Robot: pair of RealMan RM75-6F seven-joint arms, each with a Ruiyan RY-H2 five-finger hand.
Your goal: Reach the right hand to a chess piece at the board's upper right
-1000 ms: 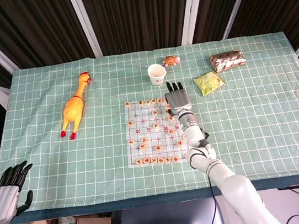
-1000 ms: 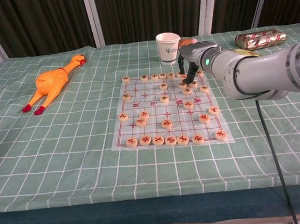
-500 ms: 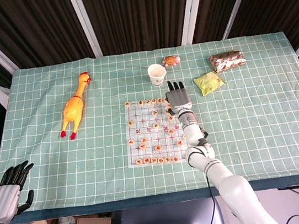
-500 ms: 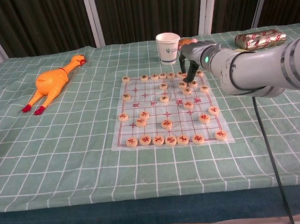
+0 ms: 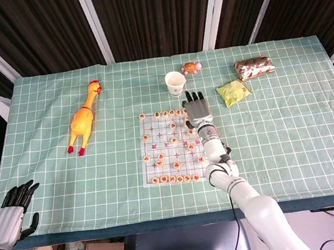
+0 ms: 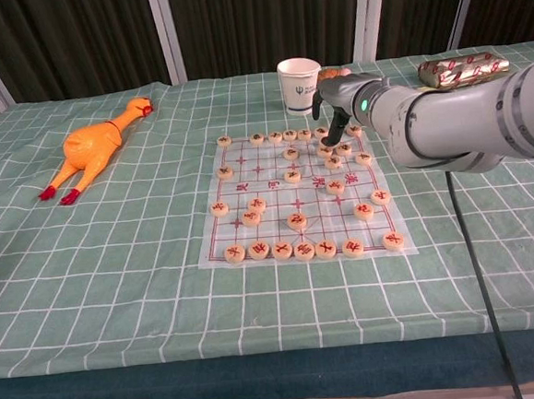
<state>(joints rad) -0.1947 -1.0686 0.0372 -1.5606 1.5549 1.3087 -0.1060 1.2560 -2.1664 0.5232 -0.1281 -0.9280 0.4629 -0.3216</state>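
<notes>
The paper chess board (image 5: 164, 139) (image 6: 266, 186) lies mid-table with several round wooden pieces on it. My right hand (image 5: 197, 111) (image 6: 341, 101) hovers over the board's upper right corner, fingers spread and holding nothing. In the chest view its fingertips (image 6: 333, 137) point down right at the pieces there, beside one piece (image 6: 344, 147) and just behind another (image 6: 326, 150); I cannot tell whether they touch. My left hand (image 5: 14, 211) hangs open off the table's near left corner, far from the board.
A paper cup (image 5: 175, 83) (image 6: 299, 74) and a small turtle toy (image 5: 191, 68) stand just behind the right hand. A yellow snack bag (image 5: 233, 92) and a brown packet (image 5: 254, 67) (image 6: 460, 69) lie at the right; a rubber chicken (image 5: 84, 117) (image 6: 96, 146) lies at the left.
The right hand has edged a little farther up over the board's upper right corner. The left hand has barely moved at the lower left.
</notes>
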